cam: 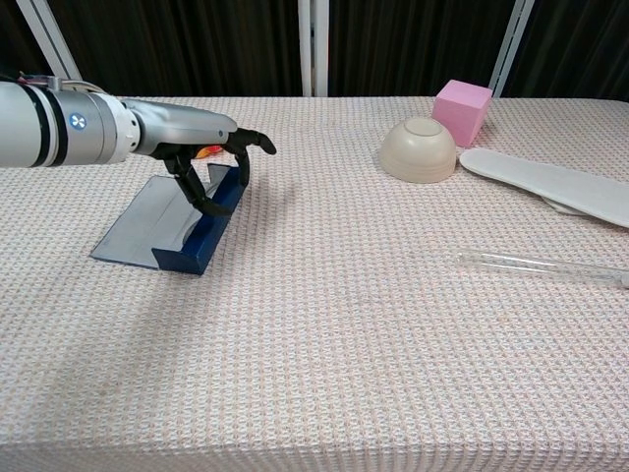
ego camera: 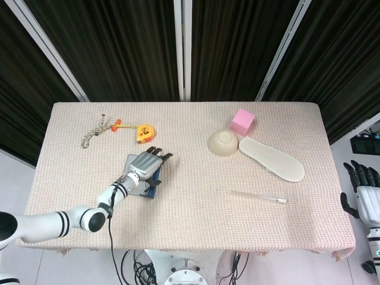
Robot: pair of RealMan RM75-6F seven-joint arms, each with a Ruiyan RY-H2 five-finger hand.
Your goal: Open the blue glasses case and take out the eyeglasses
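The blue glasses case (cam: pixel 147 221) lies open on the table's left side, grey lid flat, its blue side facing right. My left hand (cam: pixel 192 133) hovers palm-down over it with fingers stretched out past the case; its thumb (cam: pixel 201 197) curls down to the blue side. In the head view the left hand (ego camera: pixel 146 166) covers most of the case (ego camera: pixel 132 161). No eyeglasses are visible. My right hand (ego camera: pixel 360 190) hangs beyond the table's right edge, fingers apart, holding nothing.
A beige bowl (cam: pixel 418 149) sits upside down at the back right beside a pink cube (cam: pixel 462 111) and a long white insole-shaped piece (cam: pixel 550 182). A clear tube (cam: pixel 541 265) lies at right. A yellow tape measure (ego camera: pixel 143 132) and a cord (ego camera: pixel 95 132) lie behind the case.
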